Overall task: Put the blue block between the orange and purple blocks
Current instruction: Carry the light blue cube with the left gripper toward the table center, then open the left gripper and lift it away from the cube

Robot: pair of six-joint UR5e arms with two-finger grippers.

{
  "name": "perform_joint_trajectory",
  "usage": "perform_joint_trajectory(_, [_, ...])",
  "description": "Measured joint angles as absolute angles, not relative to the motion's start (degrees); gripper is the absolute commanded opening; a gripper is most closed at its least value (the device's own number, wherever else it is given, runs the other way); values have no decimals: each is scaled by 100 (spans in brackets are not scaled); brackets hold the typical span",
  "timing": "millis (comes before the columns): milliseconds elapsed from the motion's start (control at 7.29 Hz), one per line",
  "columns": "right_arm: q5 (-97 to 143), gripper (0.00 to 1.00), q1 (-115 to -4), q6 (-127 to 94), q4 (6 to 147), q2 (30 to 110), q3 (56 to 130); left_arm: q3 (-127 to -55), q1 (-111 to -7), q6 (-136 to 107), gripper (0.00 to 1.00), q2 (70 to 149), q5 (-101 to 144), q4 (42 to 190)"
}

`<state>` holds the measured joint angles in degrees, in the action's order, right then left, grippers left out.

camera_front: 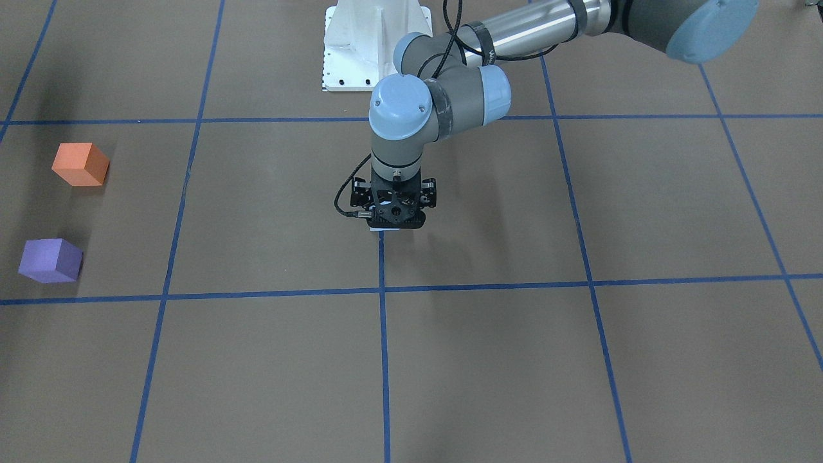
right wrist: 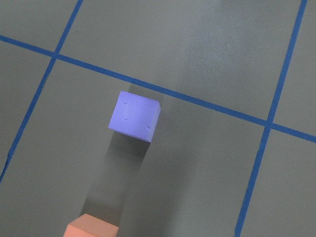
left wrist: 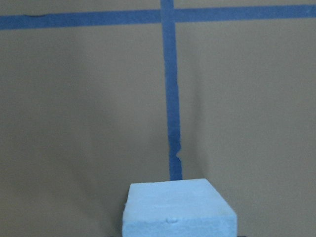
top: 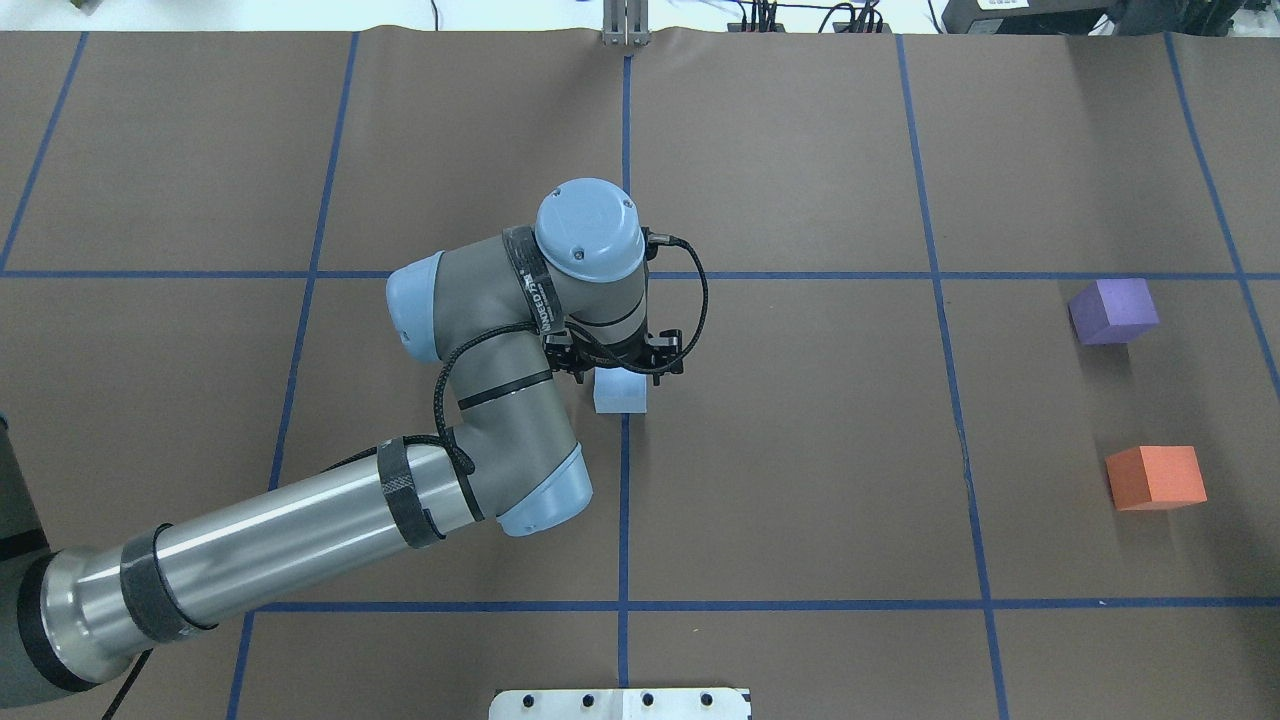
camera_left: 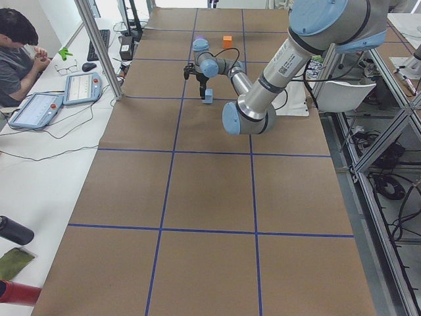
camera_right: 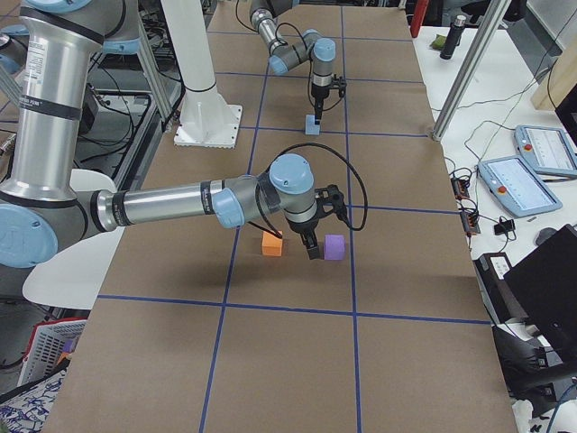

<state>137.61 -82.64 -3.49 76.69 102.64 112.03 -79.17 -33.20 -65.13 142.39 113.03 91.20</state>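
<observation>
The light blue block (top: 620, 393) sits on the brown table at its middle, on a blue tape line. My left gripper (camera_front: 395, 222) points straight down right over it and hides most of it in the front view. Its fingers are open. The left wrist view shows the block (left wrist: 178, 210) at the bottom edge. The orange block (top: 1155, 478) and purple block (top: 1112, 311) stand apart at the far right. My right gripper (camera_right: 311, 253) shows only in the exterior right view, high over those two blocks; it is open.
The white robot base plate (camera_front: 376, 45) lies behind the left arm. Blue tape lines (top: 624, 500) grid the table. An operator (camera_left: 16, 59) sits at a side desk with tablets (camera_left: 39, 108). A metal pole (camera_right: 473, 54) stands at the table's edge.
</observation>
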Motion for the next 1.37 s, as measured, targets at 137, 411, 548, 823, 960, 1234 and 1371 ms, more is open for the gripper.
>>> perform_joint_trajectory(137, [13761, 100, -8126, -667, 7671, 10199, 11274, -8315, -3573, -6155, 100, 14132, 11383, 8663])
perform_joint_trajectory(411, [13753, 100, -7625, -1689, 7678, 9932, 11500, -9351, -4246, -4978, 100, 13414, 11834, 7908])
perform_joint_trajectory(548, [13734, 100, -7334, -2282, 7682, 9730, 11618, -9859, -4682, -4306, 100, 12808, 12115, 7761])
perform_joint_trajectory(823, [13659, 100, -6748, -3351, 7697, 9312, 11820, -10528, -5663, -2718, 100, 11545, 12588, 7697])
perform_joint_trajectory(960, [13558, 100, -6422, -3849, 7708, 9087, 11901, -10623, -6242, -1758, 100, 11001, 12817, 7698])
perform_joint_trajectory(1234, [13007, 100, -5599, -4875, 7750, 8668, 12080, -10446, -7503, 168, 100, 10147, 13133, 7702])
perform_joint_trajectory(1371, [12725, 100, -5175, -5328, 7939, 8340, 12117, -10255, -8068, 940, 100, 9844, 13258, 7704])
